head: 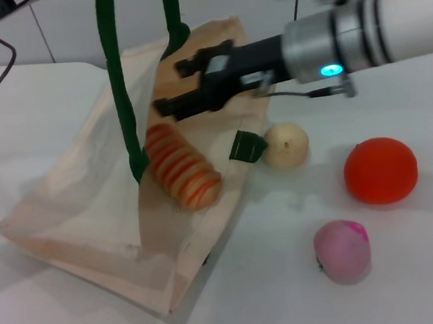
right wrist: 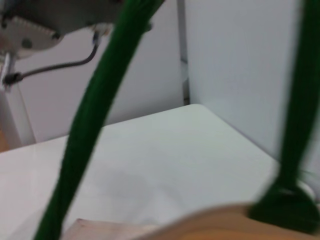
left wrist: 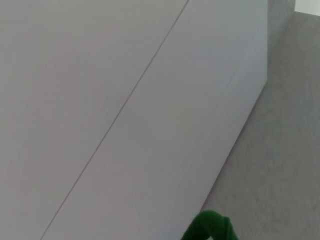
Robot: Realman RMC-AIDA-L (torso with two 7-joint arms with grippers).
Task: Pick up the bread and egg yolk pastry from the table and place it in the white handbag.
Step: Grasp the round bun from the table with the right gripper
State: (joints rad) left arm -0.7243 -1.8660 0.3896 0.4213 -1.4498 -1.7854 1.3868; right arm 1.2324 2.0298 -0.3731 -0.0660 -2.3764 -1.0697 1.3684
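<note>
Since the bread (head: pixel 182 165) is already lying in the mouth of the white handbag (head: pixel 90 223), centre-left of the head view, you're halfway through this one. The striped loaf sits on the bag's lower panel with the sheer upper flap lifted off it. That flap is held up by the green handles (head: pixel 117 79), which run straight up out of the top of the frame; the left tool isn't visible in the head view, but the left wrist view shows green handle at its fingers, so it's up there holding them.

The egg yolk pastry (head: pixel 286 144) is not in yet. It sits on the white worktop (head: pixel 416 264) just right of the bag's edge, beside a small green tab (head: pixel 246 147) of the bag.

Your right tool (head: pixel 184 86) comes in from the upper right and hovers over the bag opening, above and behind the bread. Its black fingers are spread apart with nothing between them.

So the step in hand looks like the switch from bread to pastry. Next move, I'd guess: swing the right tool over to the right and down onto the pastry, close gently since it's small and round, and don't drift toward the orange ball (head: pixel 380 170) or the pink ball (head: pixel 342 251) further right and lower. Then bring it in under the raised flap without snagging the handles.
</note>
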